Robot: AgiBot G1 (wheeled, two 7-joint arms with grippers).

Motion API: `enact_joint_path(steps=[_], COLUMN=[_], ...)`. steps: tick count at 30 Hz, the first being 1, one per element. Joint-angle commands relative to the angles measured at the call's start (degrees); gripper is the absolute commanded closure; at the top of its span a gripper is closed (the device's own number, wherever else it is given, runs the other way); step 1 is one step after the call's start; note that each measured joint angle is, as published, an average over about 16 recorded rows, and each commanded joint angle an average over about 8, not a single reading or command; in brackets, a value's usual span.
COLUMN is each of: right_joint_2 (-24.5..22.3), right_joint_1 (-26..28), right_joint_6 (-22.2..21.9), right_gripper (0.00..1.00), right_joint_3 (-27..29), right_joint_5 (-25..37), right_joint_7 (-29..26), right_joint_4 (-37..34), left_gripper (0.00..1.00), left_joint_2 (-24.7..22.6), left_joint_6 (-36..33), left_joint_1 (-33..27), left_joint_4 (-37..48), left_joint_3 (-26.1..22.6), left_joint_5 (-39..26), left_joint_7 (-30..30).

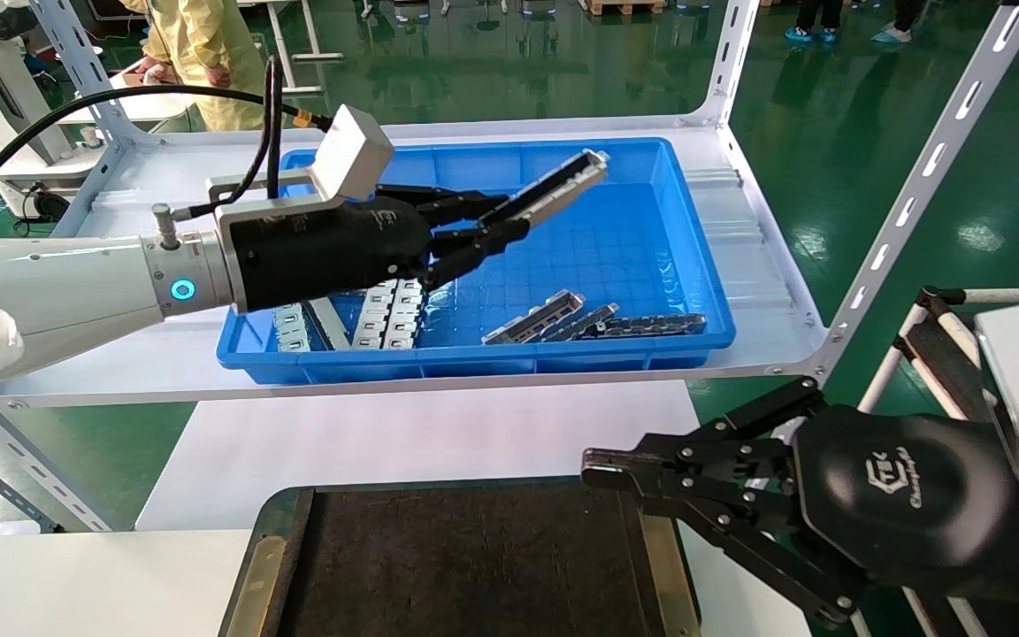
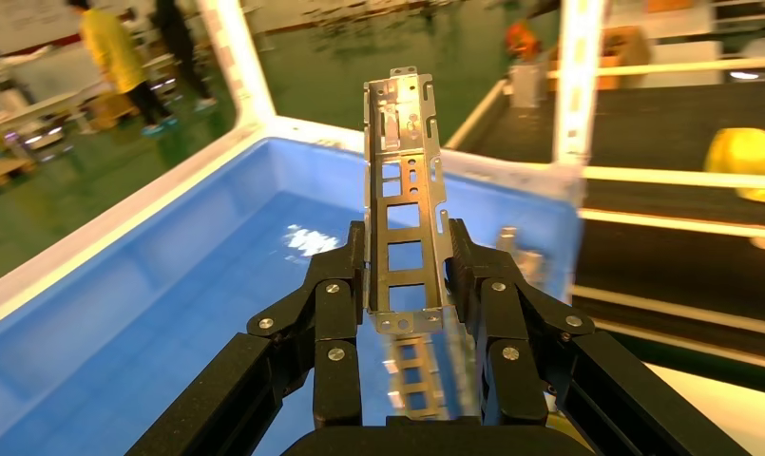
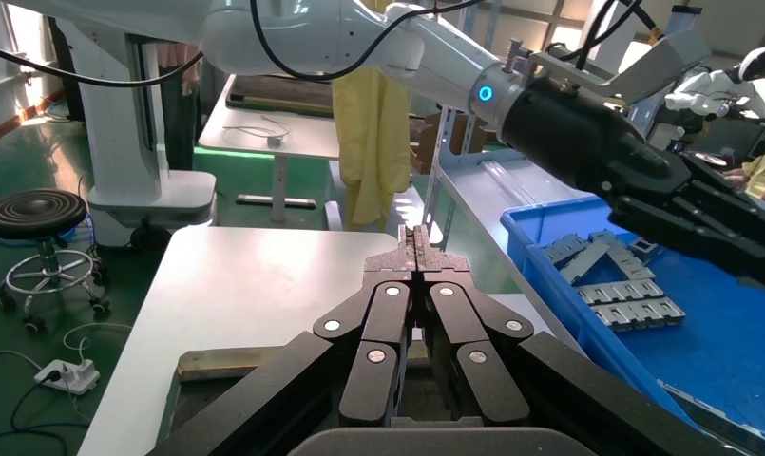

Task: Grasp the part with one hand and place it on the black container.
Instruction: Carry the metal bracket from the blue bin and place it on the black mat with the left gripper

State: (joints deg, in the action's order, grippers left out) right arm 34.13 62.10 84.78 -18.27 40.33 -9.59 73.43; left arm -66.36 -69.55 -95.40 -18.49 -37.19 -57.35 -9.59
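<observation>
The left gripper (image 1: 496,232) clamps the part (image 1: 558,188) between its fingers, lifted over the blue bin (image 1: 695,265); the black container (image 1: 474,566) lies well below and nearer the robot. The right gripper (image 1: 602,469) rests closed beside that container

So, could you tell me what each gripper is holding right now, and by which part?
The left gripper holds the part by one end, clamped across its sides above the blue bin. The right gripper is shut on nothing, over the black container.
</observation>
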Motion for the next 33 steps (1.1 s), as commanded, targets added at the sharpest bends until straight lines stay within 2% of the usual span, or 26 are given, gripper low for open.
enact_joint_path(steps=[1,8,14,24,33], right_joint_2=[0.0,-0.01,-0.01,-0.02,-0.03], right_joint_1=[0.0,0.0,0.01,0.01,0.02], right_joint_6=[0.0,-0.01,-0.01,-0.02,-0.03], right_gripper=[1.0,1.0,1.0,1.0,1.0], right_joint_3=[0.0,-0.02,-0.03,-0.05,-0.07], right_joint_5=[0.0,-0.01,-0.02,-0.03,-0.05], right_joint_7=[0.0,0.01,0.01,0.02,0.03], right_joint_4=[0.0,0.0,0.0,0.0,0.0], left_gripper=[1.0,1.0,1.0,1.0,1.0], left_joint_2=[0.6,4.89,9.38,16.81,18.79], left_joint_6=[-1.93,-6.47,-5.34,5.96,17.11], left_joint_1=[0.35,5.28,13.26,29.59,41.44], left_joint_4=[-1.12,-10.3,-22.25,-44.1,-54.83], left_joint_3=[-0.1,-0.09,0.27,0.12,-1.76], left_joint_5=[0.08,1.48,3.06,3.57,2.02], left_joint_7=[0.15,3.33,6.7,14.11,19.53])
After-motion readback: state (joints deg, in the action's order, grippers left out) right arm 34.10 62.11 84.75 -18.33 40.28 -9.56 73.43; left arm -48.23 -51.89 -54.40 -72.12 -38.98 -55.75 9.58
